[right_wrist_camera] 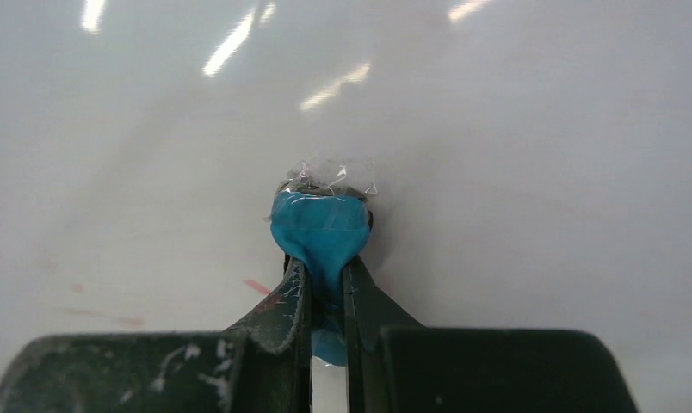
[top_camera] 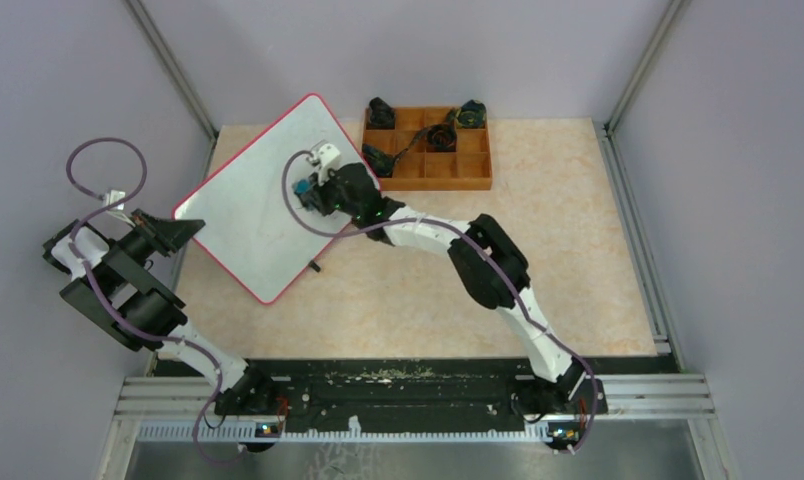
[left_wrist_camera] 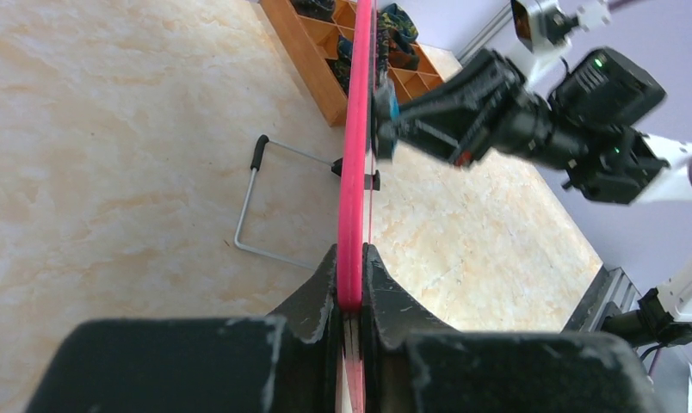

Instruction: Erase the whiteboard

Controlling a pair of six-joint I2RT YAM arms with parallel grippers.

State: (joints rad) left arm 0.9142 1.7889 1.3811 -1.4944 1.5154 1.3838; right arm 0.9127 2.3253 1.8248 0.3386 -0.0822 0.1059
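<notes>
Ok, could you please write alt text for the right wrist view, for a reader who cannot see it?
The right gripper, shut on a small blue eraser pad, holds its tip against the whiteboard. A few faint red marks show on the board at the lower left.

A robotics lab test cell: plain lilac panel walls [top_camera: 68, 80] in metal framing posts [top_camera: 173, 65] rise left of and beyond the left gripper [top_camera: 183, 228], boxing in a beige marbled tabletop [top_camera: 538, 260]. The cabled left arm [top_camera: 128, 300] and right arm [top_camera: 488, 265] are bolted to an aluminium rail [top_camera: 418, 395].
</notes>
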